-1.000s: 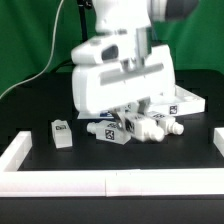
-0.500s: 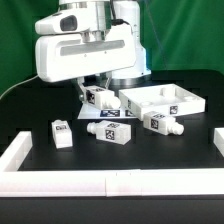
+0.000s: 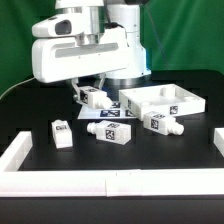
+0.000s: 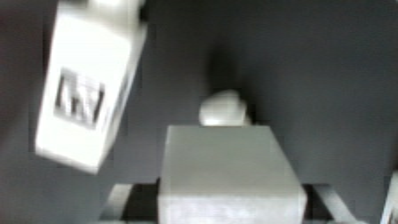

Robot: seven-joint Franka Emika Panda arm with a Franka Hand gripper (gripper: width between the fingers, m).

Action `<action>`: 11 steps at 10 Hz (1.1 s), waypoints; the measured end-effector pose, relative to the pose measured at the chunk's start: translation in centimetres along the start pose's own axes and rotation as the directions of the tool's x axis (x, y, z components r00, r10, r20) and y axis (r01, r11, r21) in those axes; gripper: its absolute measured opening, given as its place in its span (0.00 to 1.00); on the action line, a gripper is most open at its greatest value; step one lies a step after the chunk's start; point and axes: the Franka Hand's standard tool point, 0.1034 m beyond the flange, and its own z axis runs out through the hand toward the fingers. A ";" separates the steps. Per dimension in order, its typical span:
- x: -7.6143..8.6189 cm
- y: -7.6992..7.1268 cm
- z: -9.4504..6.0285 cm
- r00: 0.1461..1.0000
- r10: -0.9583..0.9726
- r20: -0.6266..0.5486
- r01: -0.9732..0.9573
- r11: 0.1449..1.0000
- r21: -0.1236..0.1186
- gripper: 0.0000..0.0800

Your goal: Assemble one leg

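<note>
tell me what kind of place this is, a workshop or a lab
Most likely a robotics lab bench: a robot arm stands over a black table fenced by a white rim, a green backdrop hangs behind, and small white legs carry square tag stickers.

leg (image 3: 110,131) white matt plastic, paper tag stickers; table (image 3: 160,158) black, matt

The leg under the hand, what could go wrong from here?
1. The leg sits right under the hand, the fingers closed around it, but the wrist view is blurred; it might slip or tilt.
2. The panel lies close on the exterior view's right; a swing that way could clip its rim.
3. A low move toward the camera could knock the loose legs.
</note>
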 end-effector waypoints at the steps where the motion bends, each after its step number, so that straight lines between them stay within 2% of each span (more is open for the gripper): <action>1: -2.5 -0.7 1.1 1.000 0.021 0.009 -0.021 1.000 -0.006 0.36; 2: -4.3 -1.8 2.6 0.999 0.038 0.020 -0.038 0.999 -0.007 0.36; 3: -5.7 -2.9 3.9 0.998 0.050 0.034 -0.050 0.999 0.005 0.36; 4: -6.5 -3.2 4.7 0.997 0.061 0.046 -0.062 0.998 0.022 0.36; 7: -6.7 -3.2 5.1 0.996 0.073 0.051 -0.075 0.997 0.029 0.36; 8: -6.7 -3.2 5.1 0.996 0.073 0.052 -0.075 0.997 0.030 0.47; 9: -6.7 -3.2 5.1 0.996 0.073 0.052 -0.075 0.997 0.030 0.70; 10: -6.3 -3.3 4.9 0.994 0.093 0.053 -0.095 0.995 0.035 0.70; 11: -4.2 -3.5 3.1 0.994 0.104 0.045 -0.106 0.994 0.034 0.79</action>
